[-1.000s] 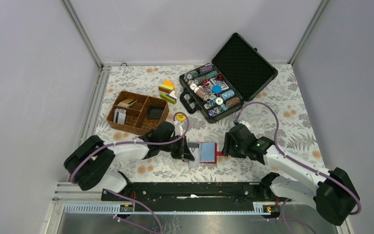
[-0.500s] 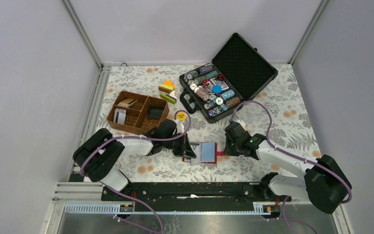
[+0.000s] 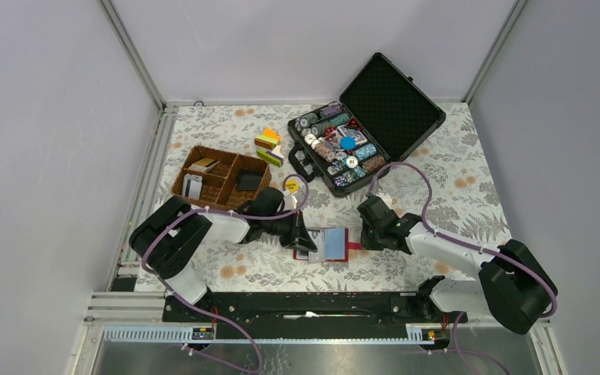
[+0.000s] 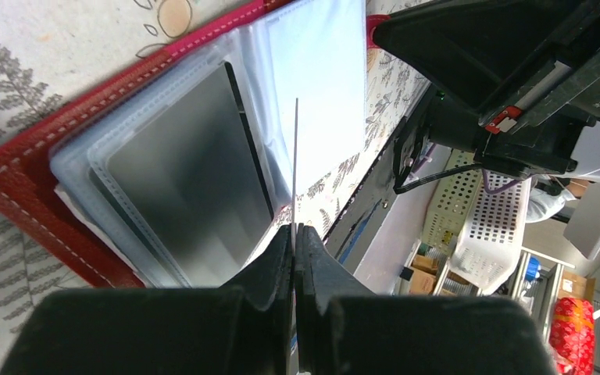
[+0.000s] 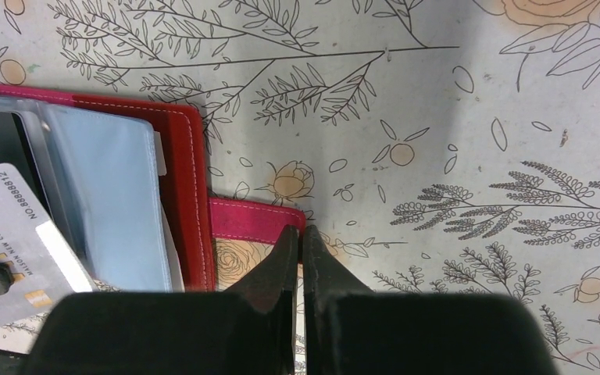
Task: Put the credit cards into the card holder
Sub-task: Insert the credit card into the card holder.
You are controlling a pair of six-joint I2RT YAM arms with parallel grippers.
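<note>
The red card holder (image 3: 330, 244) lies open on the floral cloth, its clear pockets showing light blue. My left gripper (image 4: 294, 228) is shut on a thin credit card (image 4: 295, 156), seen edge-on and standing over the pockets at the holder's left side (image 4: 39, 195). In the right wrist view that whitish card (image 5: 16, 234) shows printed numbers. My right gripper (image 5: 298, 232) is shut on the end of the holder's red strap tab (image 5: 254, 220). More credit cards (image 3: 192, 186) lie in the wicker basket.
The brown wicker basket (image 3: 220, 180) stands behind my left arm. An open black case (image 3: 375, 117) of poker chips sits at the back right. Coloured blocks (image 3: 269, 146) and a small yellow disc (image 3: 291, 186) lie between them. The metal rail (image 3: 305, 305) runs along the near edge.
My right gripper has closed from open onto the strap tab and shifted slightly left. My left gripper has carried the card a little right, over the holder's pockets.
</note>
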